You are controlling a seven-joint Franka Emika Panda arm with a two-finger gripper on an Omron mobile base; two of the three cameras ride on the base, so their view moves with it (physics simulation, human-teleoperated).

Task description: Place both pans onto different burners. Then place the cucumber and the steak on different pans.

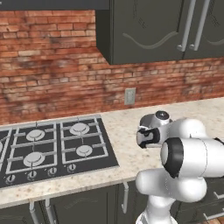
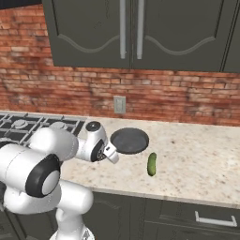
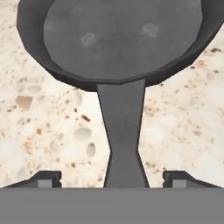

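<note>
From the left base camera the arm's own white links hide the counter stretch to the right of the cooktop. In the hand view the pan's far rim is cut off at the top edge, and the handle's near end disappears behind the bottom band.

The pincer stands wide apart, its two dark fingertips flanking the handle with bare counter showing between each tip and the handle; nothing is clamped, and contact cannot be made out.

The pan is shallow, round and dark grey, with two faint pale smudges on its floor, resting on the speckled beige counter right of the cooktop. A bright green cucumber lies just beside it, nearer the counter's front edge.
</note>
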